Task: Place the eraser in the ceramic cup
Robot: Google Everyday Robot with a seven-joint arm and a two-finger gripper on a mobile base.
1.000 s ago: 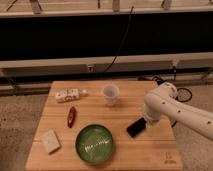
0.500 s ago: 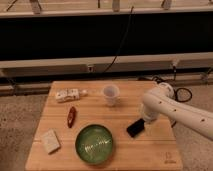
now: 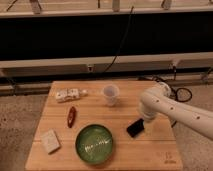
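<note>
Clutter takes up the left half of the desk (image 3: 152,152): a pale beige block (image 3: 50,141) near the front corner, a pale packet (image 3: 68,94) toward the back, a slim dark red object (image 3: 71,116) between them, and a green bowl (image 3: 94,144) at the front middle. None of these belongs to the job. Right of them, toward the back, the ceramic cup (image 3: 111,95) stands upright with nothing visible inside. Farther right and nearer the front, the eraser (image 3: 135,128) lies flat and slanted on the wood, near the cup but apart from it. The task therefore looks barely begun: the eraser is not yet lifted, and picking it up, carrying it and dropping it into the cup are all left to do. The tool (image 3: 145,120), on the white arm (image 3: 180,112) reaching in from the right, hangs just over the eraser's right end. Whether it touches the eraser cannot be told. Its jaws are released, spread wide and grasping nothing.
</note>
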